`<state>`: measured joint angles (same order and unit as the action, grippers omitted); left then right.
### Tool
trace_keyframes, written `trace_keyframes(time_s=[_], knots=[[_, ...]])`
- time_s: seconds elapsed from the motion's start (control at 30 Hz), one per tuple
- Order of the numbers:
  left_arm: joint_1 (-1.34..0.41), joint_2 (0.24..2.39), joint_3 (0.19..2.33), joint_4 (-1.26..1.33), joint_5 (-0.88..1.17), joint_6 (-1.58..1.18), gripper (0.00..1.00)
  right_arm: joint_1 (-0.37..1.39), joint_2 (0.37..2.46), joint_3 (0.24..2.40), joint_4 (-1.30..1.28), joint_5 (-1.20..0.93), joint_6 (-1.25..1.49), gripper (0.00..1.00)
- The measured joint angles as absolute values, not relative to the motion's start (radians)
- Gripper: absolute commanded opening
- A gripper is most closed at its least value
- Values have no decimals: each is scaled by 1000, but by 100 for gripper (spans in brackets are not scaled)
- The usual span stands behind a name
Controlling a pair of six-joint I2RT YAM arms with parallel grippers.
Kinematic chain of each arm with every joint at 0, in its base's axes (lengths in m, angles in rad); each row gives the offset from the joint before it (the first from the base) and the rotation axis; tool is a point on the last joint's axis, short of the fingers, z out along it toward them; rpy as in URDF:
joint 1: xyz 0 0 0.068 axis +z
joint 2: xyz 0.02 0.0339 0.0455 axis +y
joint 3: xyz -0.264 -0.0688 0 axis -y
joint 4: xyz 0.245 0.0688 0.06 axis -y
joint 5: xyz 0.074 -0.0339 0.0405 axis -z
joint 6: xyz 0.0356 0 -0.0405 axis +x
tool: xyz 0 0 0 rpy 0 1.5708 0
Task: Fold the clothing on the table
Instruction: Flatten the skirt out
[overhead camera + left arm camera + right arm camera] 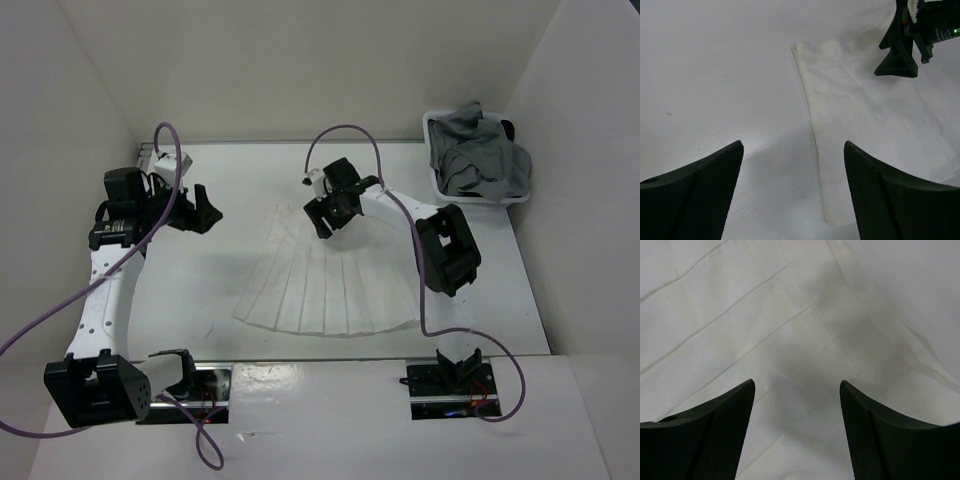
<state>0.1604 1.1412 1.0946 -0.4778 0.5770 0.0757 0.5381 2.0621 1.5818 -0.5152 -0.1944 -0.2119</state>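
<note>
Two grippers are in view, each with its jaws spread and nothing between them. The left gripper hangs over the bare table at centre-left of the overhead view, near the skirt's upper left corner. In its wrist view the skirt's left edge runs down the middle of the frame. The right gripper hovers above the narrow waistband end at upper centre. The skirt lies flat and fanned in the middle of the table, with its hem toward the bottom of the frame. No fold is visible yet.

Probable faults from this position:
- The fabric looks thin. A shallow pinch may catch one pleat only, and the rest would splay.
- Fingers lowered beside the edge instead of over it would close on nothing.
- Unequal lift between the arms would skew the fold line.
- Both grippers work near the waistband, so converging paths risk contact.
</note>
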Motion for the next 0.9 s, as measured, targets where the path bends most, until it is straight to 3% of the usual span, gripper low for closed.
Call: trace_keyframes(time_s=[0.07, 0.9], knots=[[160, 1141, 1095, -478, 576, 78, 100, 546, 2073, 1581, -517, -189, -212, 74], [160, 1156, 1095, -479, 491, 75, 100, 611, 2223, 1728, -559, -115, -207, 75]])
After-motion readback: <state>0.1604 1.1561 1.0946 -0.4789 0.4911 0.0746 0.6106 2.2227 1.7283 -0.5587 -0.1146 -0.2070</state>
